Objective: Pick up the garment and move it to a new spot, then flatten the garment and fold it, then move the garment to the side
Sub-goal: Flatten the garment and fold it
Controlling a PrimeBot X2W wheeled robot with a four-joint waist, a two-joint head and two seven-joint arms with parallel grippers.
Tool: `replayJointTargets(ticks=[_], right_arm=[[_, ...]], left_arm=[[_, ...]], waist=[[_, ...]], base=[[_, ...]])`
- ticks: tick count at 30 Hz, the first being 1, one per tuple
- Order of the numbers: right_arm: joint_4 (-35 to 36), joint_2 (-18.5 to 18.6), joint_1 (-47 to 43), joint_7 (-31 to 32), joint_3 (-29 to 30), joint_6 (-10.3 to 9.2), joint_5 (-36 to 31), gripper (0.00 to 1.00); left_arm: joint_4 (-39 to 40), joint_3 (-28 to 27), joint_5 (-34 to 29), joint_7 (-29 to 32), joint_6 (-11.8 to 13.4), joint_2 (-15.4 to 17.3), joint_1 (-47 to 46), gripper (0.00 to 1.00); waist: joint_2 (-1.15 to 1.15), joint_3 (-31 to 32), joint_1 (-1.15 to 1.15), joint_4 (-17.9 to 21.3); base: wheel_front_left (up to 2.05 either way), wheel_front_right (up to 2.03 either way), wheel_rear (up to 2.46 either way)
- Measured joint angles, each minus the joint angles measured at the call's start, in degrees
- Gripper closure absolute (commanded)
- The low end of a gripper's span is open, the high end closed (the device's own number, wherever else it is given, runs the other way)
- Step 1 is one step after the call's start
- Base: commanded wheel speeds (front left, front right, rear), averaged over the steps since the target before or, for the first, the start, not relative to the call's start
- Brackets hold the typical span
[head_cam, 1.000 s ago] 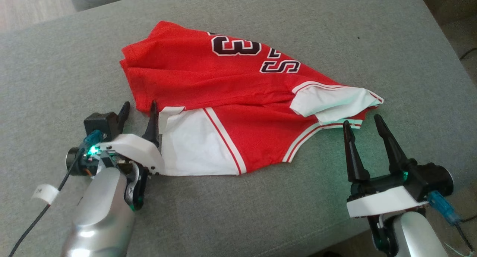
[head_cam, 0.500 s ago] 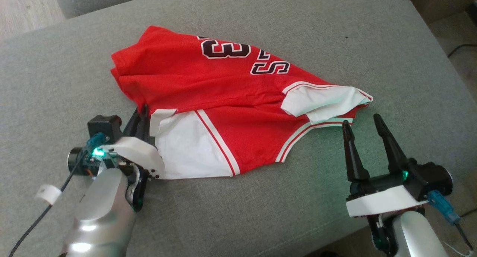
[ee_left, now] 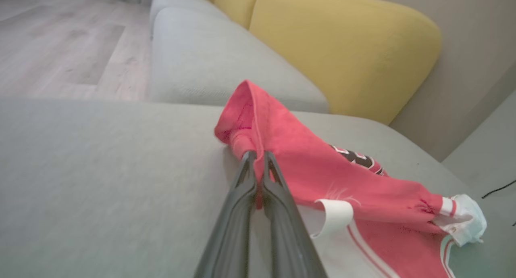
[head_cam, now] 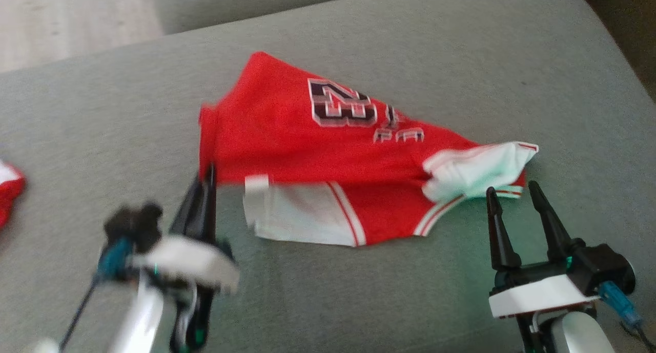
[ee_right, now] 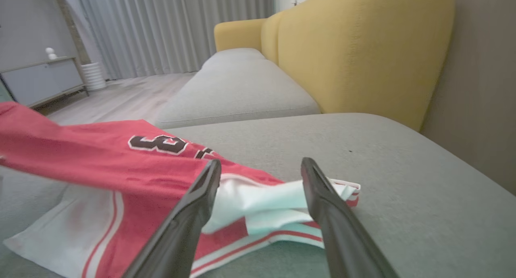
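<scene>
Left gripper (ee_left: 259,154) is pinched tight on a fold of the red jersey (head_cam: 307,148), its two dark fingers pressed together with cloth caught between them at the garment's left end. That corner stands up off the grey cushion (head_cam: 389,302) in a little peak, while the rest of the jersey lies slack across the middle of the cushion, somewhat nearer its front edge than its back edge. The numbered side faces up and a white panel (head_cam: 292,214) is turned toward the front.

Right gripper (head_cam: 511,189) is spread wide and grasping nothing. Its tips sit just at the bunched white end (head_cam: 476,171) of the jersey, toward the cushion's right side.

From where I stand this looks like thin, light, floppy fabric, probably a bit slick. It should lift with hardly any effort, but it will sag and crumple from a single pinch and could slide out of a shallow grip. I would say the sensible second hold is that white-trimmed bunch by the open fingers, taken deep enough to catch both layers. With one hold at each end, the cloth should hang stretched between the two arms rather than trailing over the cushion.
</scene>
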State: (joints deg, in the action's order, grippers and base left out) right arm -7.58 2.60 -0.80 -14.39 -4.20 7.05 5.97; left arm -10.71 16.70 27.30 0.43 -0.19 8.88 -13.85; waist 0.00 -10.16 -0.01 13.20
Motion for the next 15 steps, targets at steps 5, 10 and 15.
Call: replayJointTargets(ticks=[5,10,15], right_arm=[[0.0,0.0,-0.1,0.0,0.5,0.0,-0.7,0.0],[0.0,0.0,-1.3,0.0,0.8,0.0,-2.1,0.0],[-0.1,0.0,-1.2,0.0,0.8,0.0,-2.5,0.0]], left_arm=[[16.4,0.1,0.8,5.8,5.8,1.7,17.8,1.0],[20.2,2.1,2.4,7.8,8.3,1.6,31.9,1.0],[17.6,4.1,4.1,9.0,8.1,1.5,35.4,1.0]], waist=[[0.0,1.4,0.0,-5.0],[0.0,2.5,0.0,-11.2],[0.0,3.1,0.01,-14.5]], base=[[0.0,0.0,0.0],[0.0,0.0,0.0],[0.0,0.0,0.0]])
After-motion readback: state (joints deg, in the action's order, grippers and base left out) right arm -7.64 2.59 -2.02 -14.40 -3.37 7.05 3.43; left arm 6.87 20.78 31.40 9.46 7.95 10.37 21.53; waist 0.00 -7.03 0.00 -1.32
